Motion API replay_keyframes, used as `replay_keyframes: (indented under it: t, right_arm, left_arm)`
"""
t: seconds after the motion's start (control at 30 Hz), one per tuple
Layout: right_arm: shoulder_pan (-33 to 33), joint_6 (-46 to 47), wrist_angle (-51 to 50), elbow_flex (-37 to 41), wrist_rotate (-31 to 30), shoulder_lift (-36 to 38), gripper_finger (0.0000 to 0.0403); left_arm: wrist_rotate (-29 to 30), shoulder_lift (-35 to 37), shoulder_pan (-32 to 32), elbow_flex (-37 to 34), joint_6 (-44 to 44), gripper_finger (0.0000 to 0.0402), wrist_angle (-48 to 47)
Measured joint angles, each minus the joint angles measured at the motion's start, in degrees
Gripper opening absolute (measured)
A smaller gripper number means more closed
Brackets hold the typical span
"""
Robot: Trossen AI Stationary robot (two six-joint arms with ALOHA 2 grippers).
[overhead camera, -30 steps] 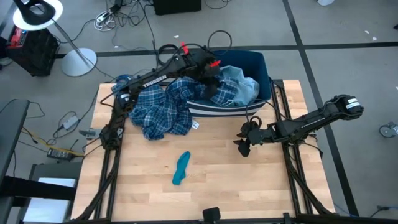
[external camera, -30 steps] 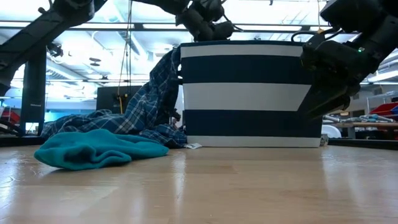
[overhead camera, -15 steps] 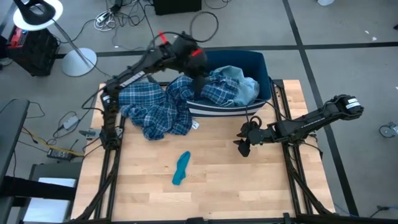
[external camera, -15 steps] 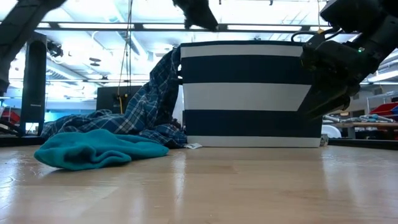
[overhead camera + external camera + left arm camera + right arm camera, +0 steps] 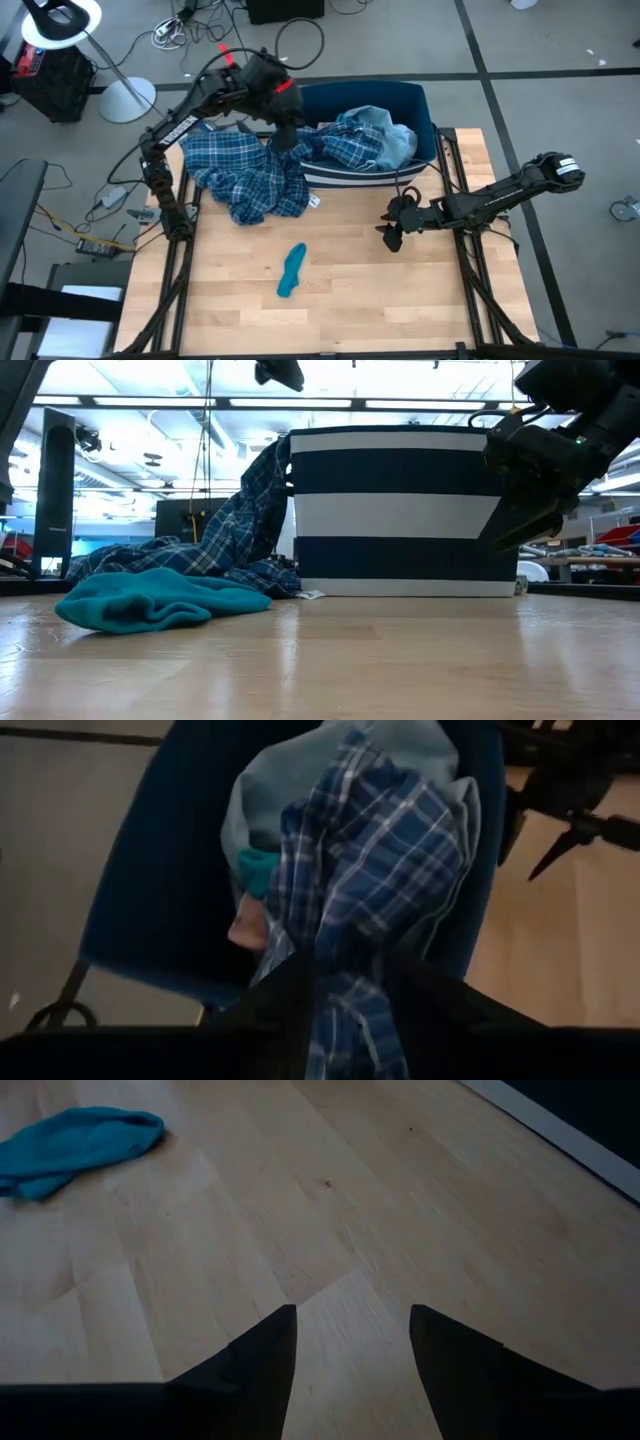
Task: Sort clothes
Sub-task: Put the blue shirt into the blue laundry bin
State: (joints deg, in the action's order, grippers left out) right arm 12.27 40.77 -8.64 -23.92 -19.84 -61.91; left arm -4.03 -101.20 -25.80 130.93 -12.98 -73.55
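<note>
The blue-white plaid shirt (image 5: 250, 180) lies heaped on the table left of the dark-blue bin (image 5: 412, 98). One end of it reaches over the bin's left rim onto the light-blue denim piece (image 5: 388, 132). My left gripper (image 5: 286, 132) hangs above that rim, part open and empty. A teal sock (image 5: 292, 270) lies flat on the table's middle. My right gripper (image 5: 392, 234) is open and empty just above the table, right of the sock. A teal piece (image 5: 255, 870) shows inside the bin. My left gripper holds nothing between its two fingers (image 5: 290, 995), above the plaid shirt, pointing down. The cloth runs from the heap into the bin over the denim. The shirt's larger part lies on the table left of the bin.
The bin shows blue and white stripes in the low view (image 5: 400, 510) and stands at the table's far edge. Bare wood lies at the near side around the sock (image 5: 150, 600). A lamp stand (image 5: 125, 95) and cables are on the floor beyond the table.
My left gripper has risen and gone toward the table's left edge, from over the bin's inside to above its left rim, empty. The shirt's end in the bin has stayed put; so has the heap on the table.
</note>
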Motion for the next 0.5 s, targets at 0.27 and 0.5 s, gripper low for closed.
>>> replay_keyframes:
  t: [0.27, 0.5]
  right_arm:
    - [0.0, 0.0, 0.0, 0.0, 0.0, 0.0, 0.0194]
    - [0.0, 0.0, 0.0, 0.0, 0.0, 0.0, 0.0194]
  left_arm:
    - [1.2, 4.3, -0.2, -1.7, 1.2, 0.0129, -1.1]
    - [2.7, 18.9, -0.5, -26.3, 3.1, 0.0129, 12.2]
